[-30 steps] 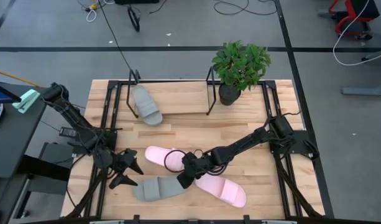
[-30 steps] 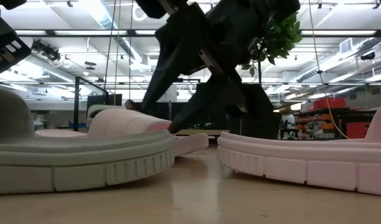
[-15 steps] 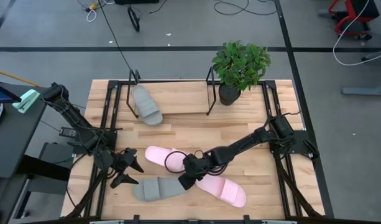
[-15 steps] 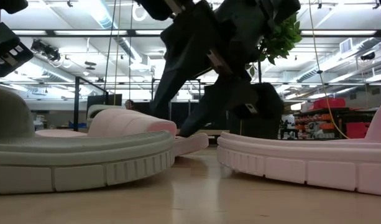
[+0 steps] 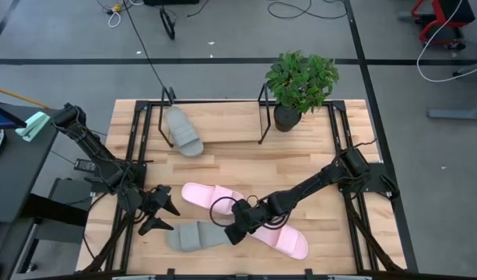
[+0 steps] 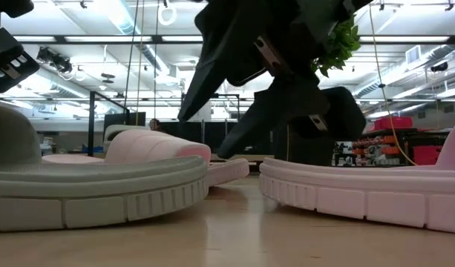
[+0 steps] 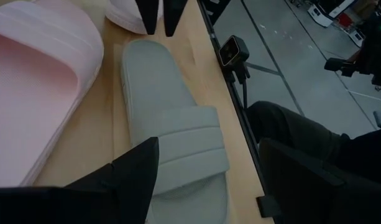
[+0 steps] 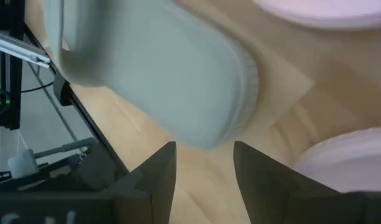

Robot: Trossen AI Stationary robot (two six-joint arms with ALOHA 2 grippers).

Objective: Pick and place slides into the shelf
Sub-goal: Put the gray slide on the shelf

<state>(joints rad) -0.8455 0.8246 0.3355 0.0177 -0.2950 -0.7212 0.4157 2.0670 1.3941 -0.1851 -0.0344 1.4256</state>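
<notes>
Two pale pink slides [image 5: 209,196] [image 5: 281,237] and a grey slide [image 5: 195,236] with a ribbed strap lie near the light wooden table's [image 5: 300,167] front edge; another grey slide [image 5: 183,131] sits on the black-framed shelf [image 5: 215,117] beside a green plant [image 5: 302,80] in a black pot.

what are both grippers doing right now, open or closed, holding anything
Left gripper: open, empty, beside the front grey slide.
Right gripper: open, empty, at that slide's end, between the two pink slides.

A green potted plant [image 5: 300,87] stands on the wooden table [image 5: 316,155], far edge.
</notes>
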